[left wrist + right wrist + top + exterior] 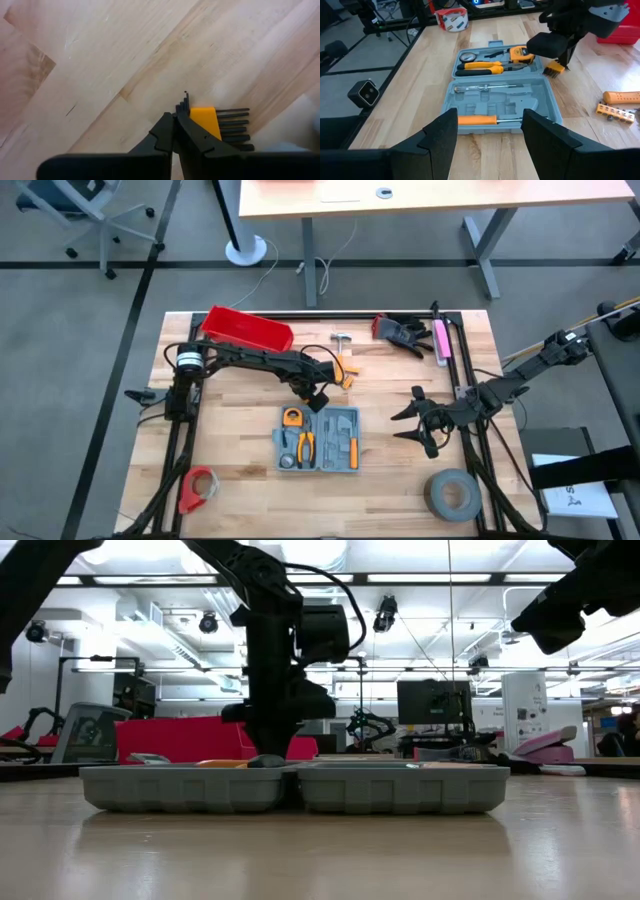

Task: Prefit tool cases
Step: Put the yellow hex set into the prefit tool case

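Tool case [317, 439]: lies open and flat mid-table, long axis running across the table from my left arm's side toward my right arm's side.
Left gripper [308, 394]: I have it down at the table just behind the case's far edge, fingers clenched on a yellow hex key set [204, 121].
Relation that counts: from my left gripper the case lies just toward me, near side; I judge the carry to a free recess to be short.
Contents: tape measure [519, 53], pliers [481, 67] and a screwdriver [476, 119] already sit in the moulded recesses.
Loose parts: an orange bit holder [620, 97] lies on the wood behind the case, apart from it.
Right gripper [418, 423]: I hold it released, fingers spread, hovering to the right of the case; it waits.
Nearer arm: the left.
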Robot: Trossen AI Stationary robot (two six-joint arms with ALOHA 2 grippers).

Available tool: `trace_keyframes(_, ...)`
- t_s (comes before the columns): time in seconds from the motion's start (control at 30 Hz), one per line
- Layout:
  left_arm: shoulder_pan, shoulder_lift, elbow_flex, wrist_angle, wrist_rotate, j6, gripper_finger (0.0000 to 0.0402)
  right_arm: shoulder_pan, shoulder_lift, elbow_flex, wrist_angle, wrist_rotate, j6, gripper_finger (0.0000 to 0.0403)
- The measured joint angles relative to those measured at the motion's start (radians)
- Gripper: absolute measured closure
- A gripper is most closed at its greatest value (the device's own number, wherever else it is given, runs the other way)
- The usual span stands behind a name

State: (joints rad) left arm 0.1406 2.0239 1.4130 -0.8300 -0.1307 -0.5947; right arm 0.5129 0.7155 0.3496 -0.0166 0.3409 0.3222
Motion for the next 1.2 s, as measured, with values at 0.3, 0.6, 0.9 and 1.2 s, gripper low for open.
trace_keyframes(0.3, 0.0, -0.085, -0.002, -0.056, -0.042, 0.009, 0.04, 0.0, 0.0, 0.001, -0.001, 0.025, 0.0, 0.0204)
trace_keyframes(0.6, -0.012, -0.2, 0.0, -0.115, 0.052, 0.012, 0.0401, 0.0, 0.0, 0.001, -0.003, 0.026, 0.004, 0.0204)
trace_keyframes(0.9, -0.17, -0.196, 0.0, -0.279, 0.228, 0.061, 0.0399, 0.0, 0.0, 0.001, -0.005, 0.026, 0.004, 0.0204)
trace_keyframes(1.2, -0.325, -0.141, 0.0, -0.26, 0.182, 0.023, 0.0397, 0.0, 0.0, 0.001, 0.0, 0.026, -0.006, 0.0204)
